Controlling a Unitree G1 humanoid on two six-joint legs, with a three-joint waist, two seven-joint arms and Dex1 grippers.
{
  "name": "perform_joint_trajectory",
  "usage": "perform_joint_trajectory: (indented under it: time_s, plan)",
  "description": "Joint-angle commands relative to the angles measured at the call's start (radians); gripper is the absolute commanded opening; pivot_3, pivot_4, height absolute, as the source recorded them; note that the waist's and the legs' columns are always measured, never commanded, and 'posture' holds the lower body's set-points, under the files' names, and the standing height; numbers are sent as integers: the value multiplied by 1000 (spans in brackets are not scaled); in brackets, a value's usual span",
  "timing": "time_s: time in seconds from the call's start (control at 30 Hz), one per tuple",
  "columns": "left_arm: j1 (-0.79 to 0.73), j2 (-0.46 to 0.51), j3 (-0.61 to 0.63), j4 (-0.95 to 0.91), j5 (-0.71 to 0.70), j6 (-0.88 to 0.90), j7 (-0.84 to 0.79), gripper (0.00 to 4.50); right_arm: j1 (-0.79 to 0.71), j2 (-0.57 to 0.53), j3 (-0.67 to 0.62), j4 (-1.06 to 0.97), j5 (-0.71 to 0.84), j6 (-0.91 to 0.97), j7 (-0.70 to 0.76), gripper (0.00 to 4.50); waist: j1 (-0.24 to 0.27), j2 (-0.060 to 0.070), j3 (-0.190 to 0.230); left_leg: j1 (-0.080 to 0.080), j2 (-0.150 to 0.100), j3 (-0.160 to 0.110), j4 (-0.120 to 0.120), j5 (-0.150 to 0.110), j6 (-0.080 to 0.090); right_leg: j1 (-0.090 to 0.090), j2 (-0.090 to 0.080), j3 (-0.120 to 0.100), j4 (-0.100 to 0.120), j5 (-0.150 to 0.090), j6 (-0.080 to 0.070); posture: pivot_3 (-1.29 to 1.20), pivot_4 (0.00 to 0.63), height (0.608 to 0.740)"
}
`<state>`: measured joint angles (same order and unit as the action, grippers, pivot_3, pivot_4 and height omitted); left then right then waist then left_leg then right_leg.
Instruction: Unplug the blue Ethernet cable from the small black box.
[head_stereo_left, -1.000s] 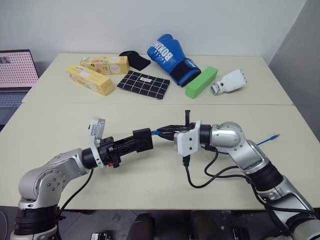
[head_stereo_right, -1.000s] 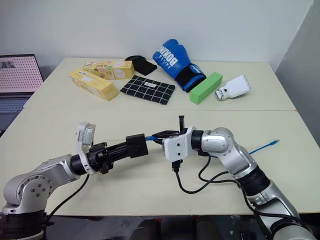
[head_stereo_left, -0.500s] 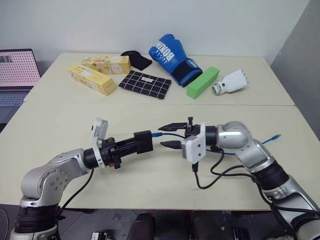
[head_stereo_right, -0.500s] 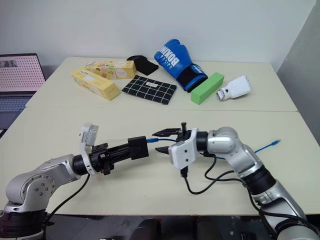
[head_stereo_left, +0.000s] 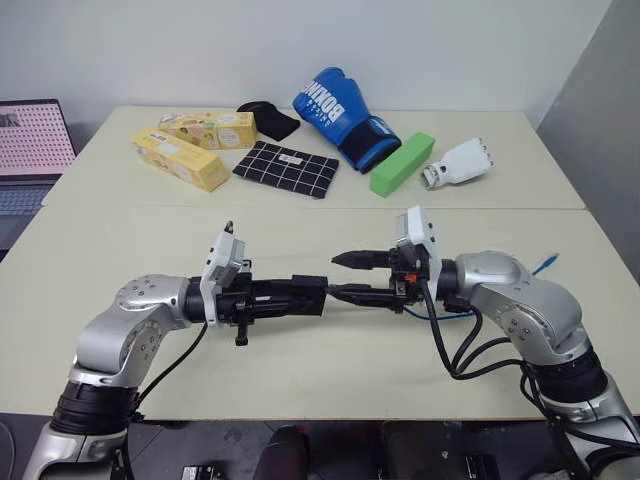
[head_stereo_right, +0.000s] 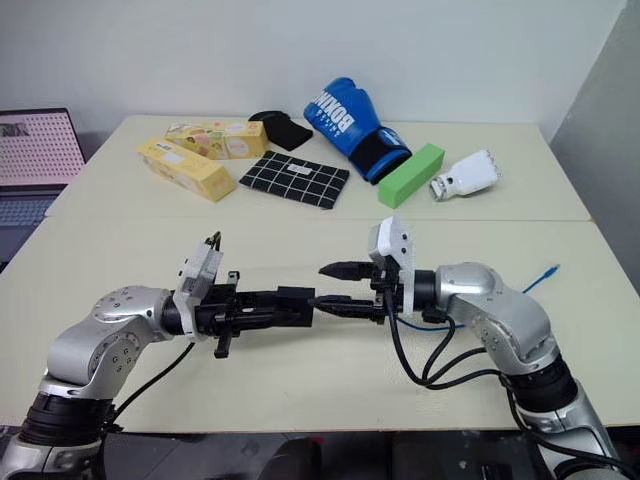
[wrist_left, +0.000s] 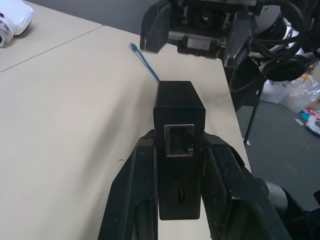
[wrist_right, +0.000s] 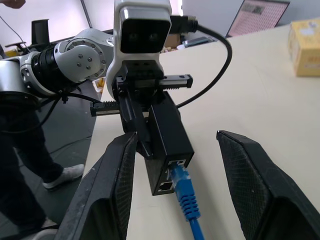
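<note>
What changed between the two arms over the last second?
The right gripper opened, letting go of the blue Ethernet cable near its plug, and rolled over at the wrist; the left wrist rolled too. Unchanged: the left gripper stays shut on the small black box, and the cable is still plugged in.

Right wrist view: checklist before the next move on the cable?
1. Box clamped in left gripper: ok.
2. Cable out of the box: not ok, its plug sits in a port.
3. Right gripper open: ok, fingers stand wide apart.
4. Right gripper lined up on the plug: ok, the plug lies between the fingers, untouched.
5. Latch tab on the plug reachable: cannot tell.
6. Cable free to follow: ok, the far end lies loose on the table.
</note>
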<state>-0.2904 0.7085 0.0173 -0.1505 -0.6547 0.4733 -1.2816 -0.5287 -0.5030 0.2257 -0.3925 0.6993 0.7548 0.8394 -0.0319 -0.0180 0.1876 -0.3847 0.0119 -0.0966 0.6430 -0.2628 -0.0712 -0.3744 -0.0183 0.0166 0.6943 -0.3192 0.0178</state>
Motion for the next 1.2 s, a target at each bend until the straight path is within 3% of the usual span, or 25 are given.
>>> perform_joint_trajectory:
  time_s: [0.03,0.77,0.87,1.0,1.2]
  plan:
    - [-17,-14,4,13,7,-33,-16,774,7,10,-27,-51,42,48,-26,2671,0,0,0,0,0,0,0,0,0,0,0,0,0,0,0,0,150,740]
    - [-12,-22,8,18,14,-44,-22,774,2,25,23,16,-63,35,2,2671,0,0,0,0,0,0,0,0,0,0,0,-1,0,0,0,0,150,740]
    - [-9,-19,7,15,16,-46,-25,774,0,25,23,20,-66,35,9,2127,0,0,0,0,0,0,0,0,0,0,0,-1,0,0,0,0,150,740]
    - [-3,-16,5,11,20,-48,-32,774,-6,25,21,29,-64,39,20,1078,0,0,0,0,0,0,0,0,0,0,0,-1,0,0,0,0,150,740]
    - [-2,-18,6,10,20,-49,-40,774,-19,4,29,48,-80,32,67,80,0,0,0,0,-1,0,0,0,0,0,1,-1,0,0,0,0,150,740]
